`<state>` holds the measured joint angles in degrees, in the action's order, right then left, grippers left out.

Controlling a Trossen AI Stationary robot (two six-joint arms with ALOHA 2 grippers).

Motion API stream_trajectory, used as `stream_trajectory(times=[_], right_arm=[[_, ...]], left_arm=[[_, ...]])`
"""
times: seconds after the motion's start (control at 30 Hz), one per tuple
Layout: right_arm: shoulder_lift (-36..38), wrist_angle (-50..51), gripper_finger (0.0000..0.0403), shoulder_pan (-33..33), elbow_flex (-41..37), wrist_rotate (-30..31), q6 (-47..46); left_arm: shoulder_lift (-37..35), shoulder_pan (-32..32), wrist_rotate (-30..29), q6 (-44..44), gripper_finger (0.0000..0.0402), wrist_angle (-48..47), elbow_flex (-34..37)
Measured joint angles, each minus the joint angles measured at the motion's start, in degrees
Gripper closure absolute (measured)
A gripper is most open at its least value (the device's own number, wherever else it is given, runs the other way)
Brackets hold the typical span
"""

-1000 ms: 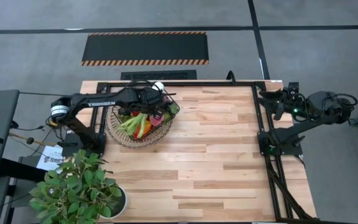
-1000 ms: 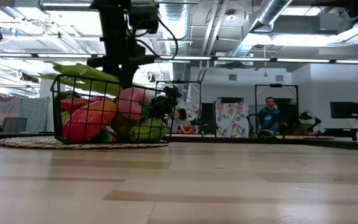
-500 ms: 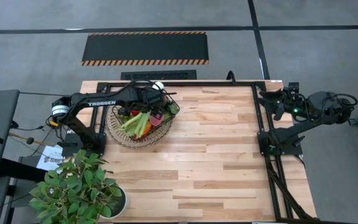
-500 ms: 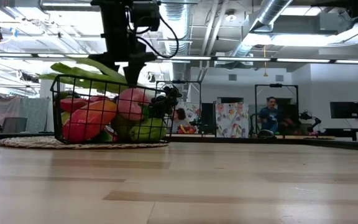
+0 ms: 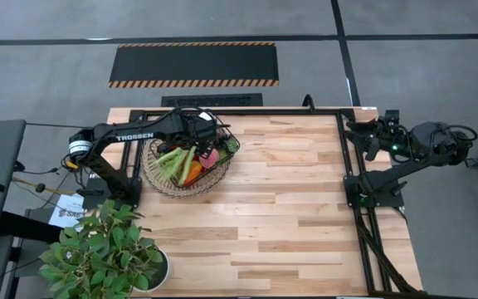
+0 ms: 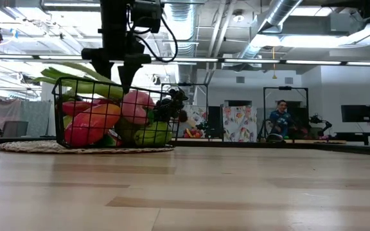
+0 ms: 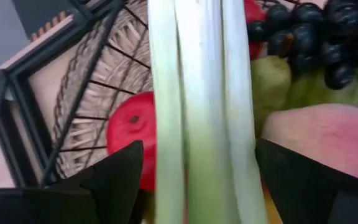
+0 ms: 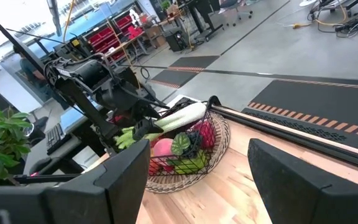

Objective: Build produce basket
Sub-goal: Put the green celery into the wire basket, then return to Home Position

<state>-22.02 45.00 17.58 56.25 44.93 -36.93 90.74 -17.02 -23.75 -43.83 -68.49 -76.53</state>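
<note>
Here the wire-mesh basket (image 5: 191,159) sits on a round woven mat (image 5: 158,176) at the far left part of the tabletop (image 5: 289,216), and it is piled with produce. A long green-white leek (image 5: 177,159) lies across the top of the load, its leafy end sticking out past the rim in the low view. Under it are a red apple (image 7: 132,124), green pears (image 6: 149,135), a pink peach (image 6: 135,106), dark grapes (image 7: 316,28) and an orange-red piece (image 6: 92,122).

The left pincer (image 6: 115,67) hangs just above the leek with its fingers (image 7: 114,177) spread on either side of the stalk, released and gripping nothing. The right pincer (image 5: 370,139) waits, spread wide and empty, at the far right edge of the tabletop, well apart from the basket.

A leafy potted plant (image 5: 102,249) stands at the near left corner. In the room beyond, a person (image 6: 277,119) sits in the background.
</note>
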Motion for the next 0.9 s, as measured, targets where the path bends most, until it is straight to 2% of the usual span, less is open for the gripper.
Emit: stream_trajectory(times=[0.47,0.77,0.9], right_arm=[[0.00,0.16,0.0112,0.02,0.00,0.04,1.38],[0.00,-0.22,0.0112,0.00,0.00,0.18,1.41],[0.00,-0.21,0.0112,-0.05,0.00,2.84,1.61]], left_arm=[[0.00,1.44,2.51,-0.17,0.0122,-1.69,-0.92],[0.00,3.13,1.14,1.81,0.0087,-5.43,-11.16],[0.00,4.36,0.87,5.19,0.0077,-6.35,-17.68]])
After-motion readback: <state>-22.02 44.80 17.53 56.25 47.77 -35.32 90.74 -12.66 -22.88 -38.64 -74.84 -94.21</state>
